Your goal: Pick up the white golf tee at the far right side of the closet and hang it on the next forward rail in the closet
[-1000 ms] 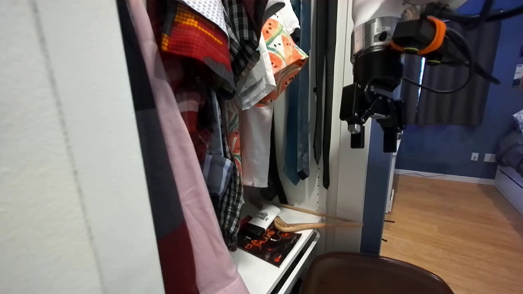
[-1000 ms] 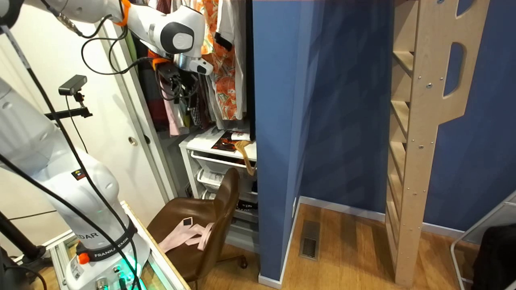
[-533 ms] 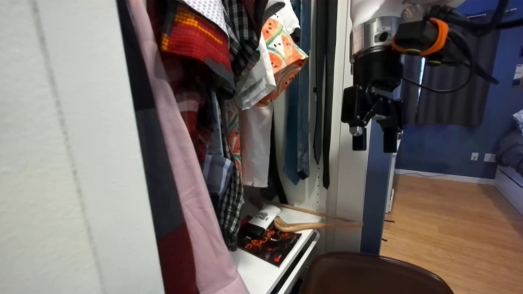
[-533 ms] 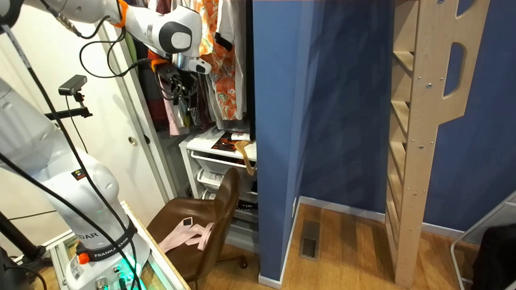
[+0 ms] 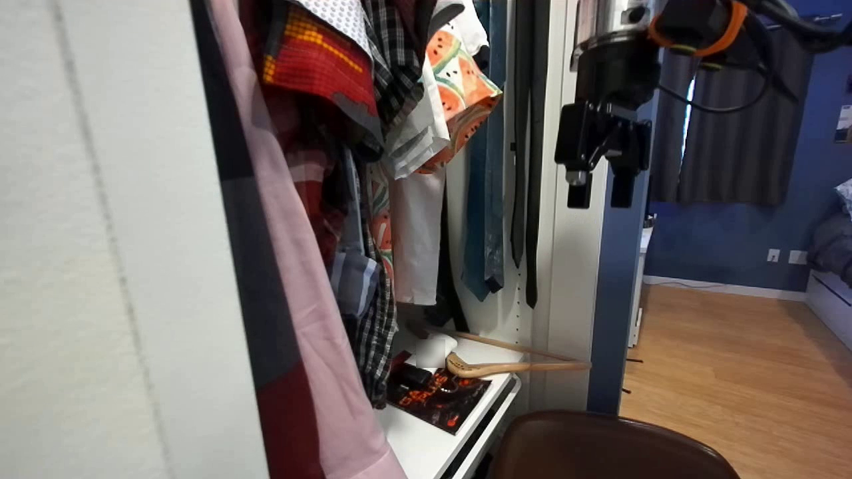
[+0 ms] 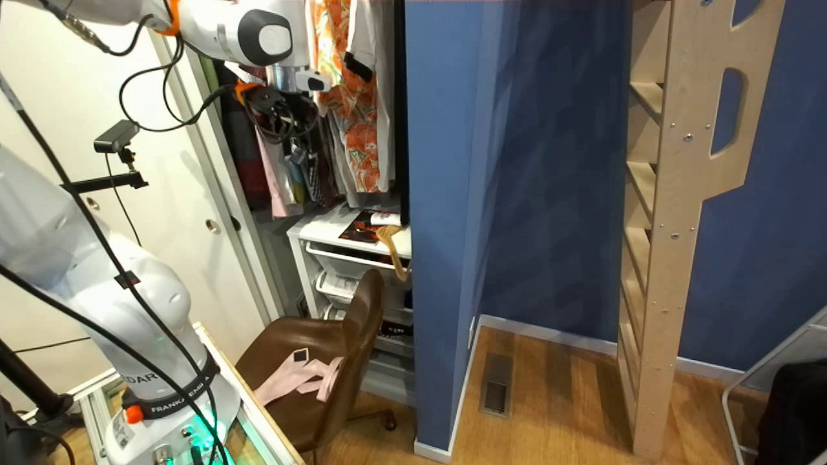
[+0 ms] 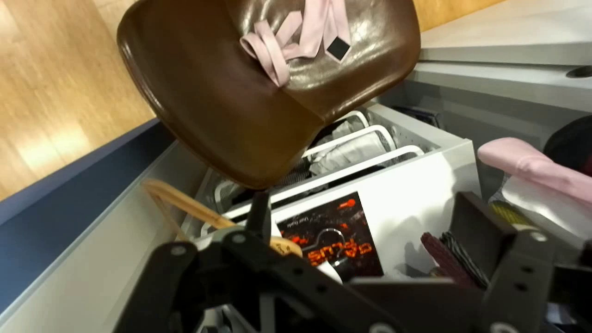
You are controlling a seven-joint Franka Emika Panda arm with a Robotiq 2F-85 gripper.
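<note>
The white golf tee [image 5: 418, 253] hangs among the clothes, mostly covered by a red-and-orange patterned shirt [image 5: 459, 86] in an exterior view. Its pale sleeve [image 6: 363, 32] with a black edge shows in an exterior view, close to the blue wall corner. Of the closet, I see the white side wall [image 5: 569, 299] and a white ledge [image 5: 413, 432]. My gripper [image 5: 600, 193] points down beside that wall, apart from the tee, jaws spread and holding nothing. In the wrist view the gripper [image 7: 370, 222] looks onto the ledge; the tee cannot be made out there.
Dark ties [image 5: 532, 166] hang by the side wall. On the ledge lie a dark booklet [image 5: 446, 402] and a wooden hanger [image 5: 486, 368] that juts past the front edge. Below stands a brown chair [image 7: 222, 106] with a pink tie [image 7: 273, 51]. A blue wall [image 6: 446, 226] borders the closet.
Over the last half second the arm and gripper have risen; the gripper hangs higher in both exterior views. Its jaws stay apart. The hanging clothes look unmoved.
</note>
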